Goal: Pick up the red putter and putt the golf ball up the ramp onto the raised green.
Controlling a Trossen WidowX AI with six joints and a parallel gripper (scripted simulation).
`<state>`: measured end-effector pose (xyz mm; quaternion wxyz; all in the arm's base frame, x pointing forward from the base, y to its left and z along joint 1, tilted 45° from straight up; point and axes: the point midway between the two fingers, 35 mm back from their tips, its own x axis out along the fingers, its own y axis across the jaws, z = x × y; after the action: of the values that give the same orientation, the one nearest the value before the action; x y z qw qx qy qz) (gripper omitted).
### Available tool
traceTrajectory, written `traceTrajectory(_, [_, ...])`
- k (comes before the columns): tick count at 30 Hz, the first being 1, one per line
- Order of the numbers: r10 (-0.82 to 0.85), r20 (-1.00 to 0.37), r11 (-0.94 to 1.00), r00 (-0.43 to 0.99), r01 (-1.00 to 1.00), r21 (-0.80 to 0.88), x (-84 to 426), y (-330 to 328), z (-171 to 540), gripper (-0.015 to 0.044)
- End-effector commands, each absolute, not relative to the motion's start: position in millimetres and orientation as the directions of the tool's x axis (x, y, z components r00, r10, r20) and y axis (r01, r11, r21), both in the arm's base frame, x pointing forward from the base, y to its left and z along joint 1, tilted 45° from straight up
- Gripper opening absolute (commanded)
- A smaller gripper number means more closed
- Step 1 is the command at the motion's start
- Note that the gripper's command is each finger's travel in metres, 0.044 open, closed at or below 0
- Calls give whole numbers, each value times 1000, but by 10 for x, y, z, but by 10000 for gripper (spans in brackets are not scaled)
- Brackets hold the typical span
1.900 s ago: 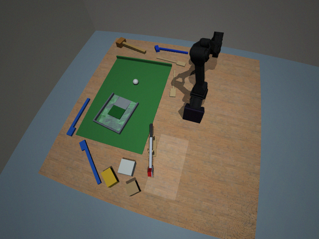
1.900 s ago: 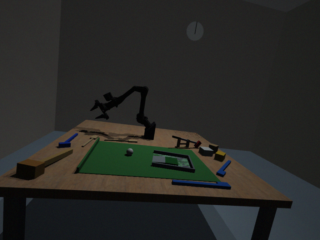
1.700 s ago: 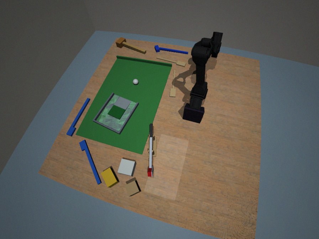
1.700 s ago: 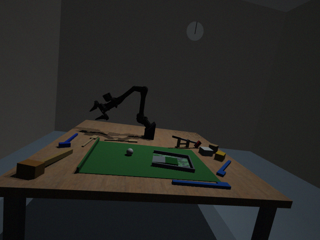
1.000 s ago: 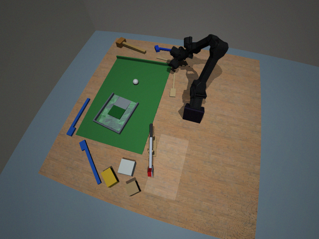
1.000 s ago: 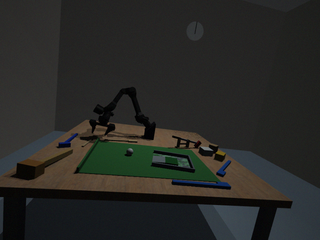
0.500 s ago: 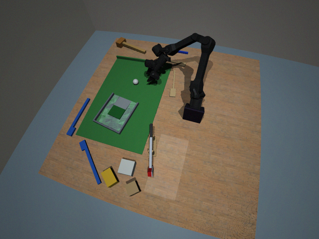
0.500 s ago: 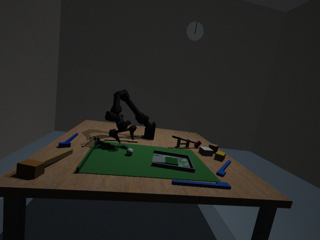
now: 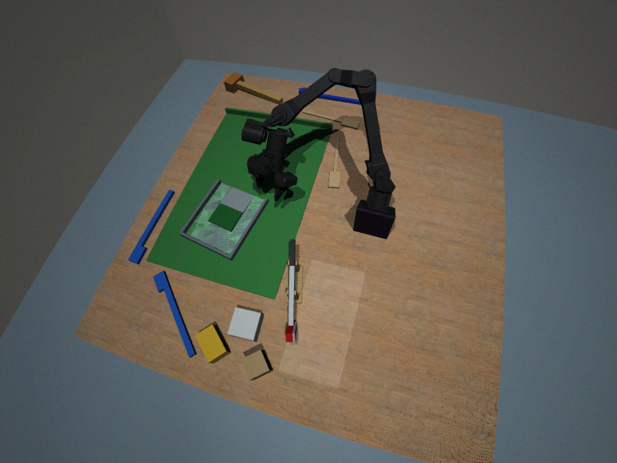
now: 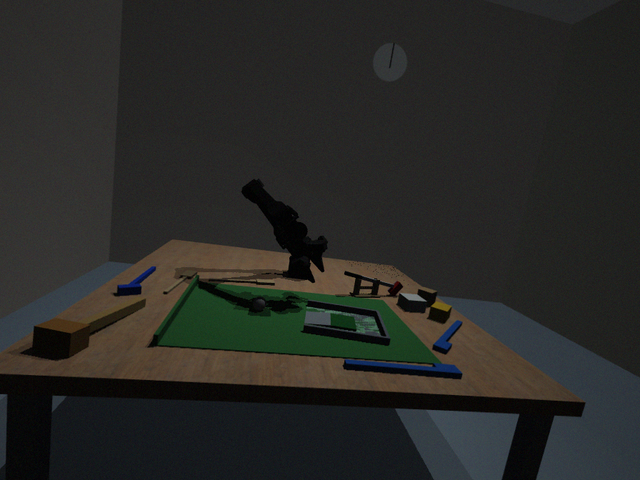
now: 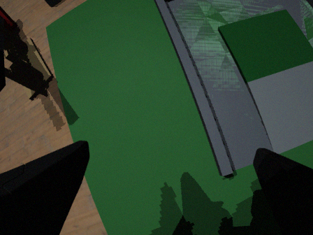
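The red-headed putter (image 9: 291,299) (image 10: 382,281) rests on its low wooden stand (image 9: 301,284) (image 11: 38,64), black grip toward the arm's side. My gripper (image 9: 269,192) (image 10: 318,275) (image 11: 175,154) is open and empty, above the green mat (image 9: 199,167) (image 10: 222,330) (image 11: 133,87), between the ramp and the mat's edge nearest the arm base. It is apart from the putter. The golf ball (image 10: 258,304) sits on the mat in the exterior view; the arm hides it in the top view. The grey ramp (image 9: 237,198) (image 10: 316,318) (image 11: 286,108) leads to the raised green (image 9: 225,217) (image 10: 343,321) (image 11: 267,45).
A grey rail (image 9: 248,230) (image 11: 195,94) borders the ramp. A raised lip (image 9: 308,122) (image 10: 176,310) edges the mat. White (image 9: 245,322), yellow (image 9: 211,344) and tan (image 9: 256,363) blocks lie beyond the mat. Several blue clubs, an orange mallet (image 9: 234,83) and two thin wooden clubs lie around it.
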<state>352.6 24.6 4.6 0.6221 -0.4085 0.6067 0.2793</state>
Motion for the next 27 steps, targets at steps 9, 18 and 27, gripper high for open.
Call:
traceTrajectory(9, [-526, -846, -10, -85, -994, 106, 2616, 1528, -762, 440])
traceTrajectory(18, [-649, -760, -159, -35, -970, 181, 2256, 1772, -959, 440])
traceTrajectory(27, [-649, -760, -159, -35, -971, 181, 2246, 1619, -1123, 440])
